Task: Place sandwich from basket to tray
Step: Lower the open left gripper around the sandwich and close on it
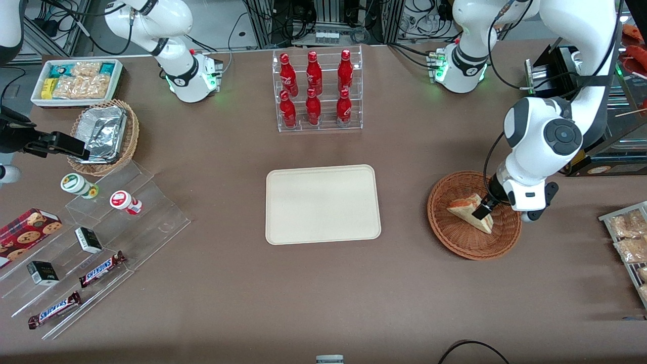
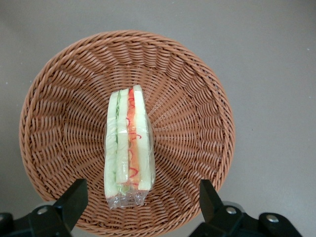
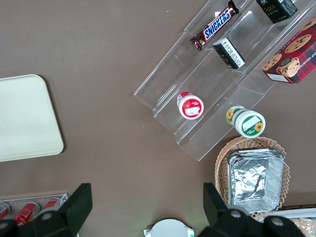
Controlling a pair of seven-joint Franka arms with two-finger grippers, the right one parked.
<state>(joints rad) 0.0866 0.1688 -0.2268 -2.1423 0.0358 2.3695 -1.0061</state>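
The sandwich (image 1: 470, 210) (image 2: 127, 147), a plastic-wrapped wedge with red, orange and green layers, lies in the reddish-brown wicker basket (image 1: 450, 237) (image 2: 192, 98) toward the working arm's end of the table. My gripper (image 1: 486, 208) (image 2: 140, 202) hangs open just above the basket, its two black fingers (image 2: 74, 197) spread wide on either side of the sandwich's near end without touching it. The cream tray (image 1: 322, 204) (image 3: 22, 118) lies flat mid-table with nothing on it, beside the basket.
A clear rack of red bottles (image 1: 316, 91) stands farther from the front camera than the tray. A wire rack of snack bags (image 1: 629, 237) sits at the table's edge beside the basket. Snack displays (image 1: 91, 237), a foil-tray basket (image 1: 103, 136) and a white bin (image 1: 76, 81) lie toward the parked arm's end.
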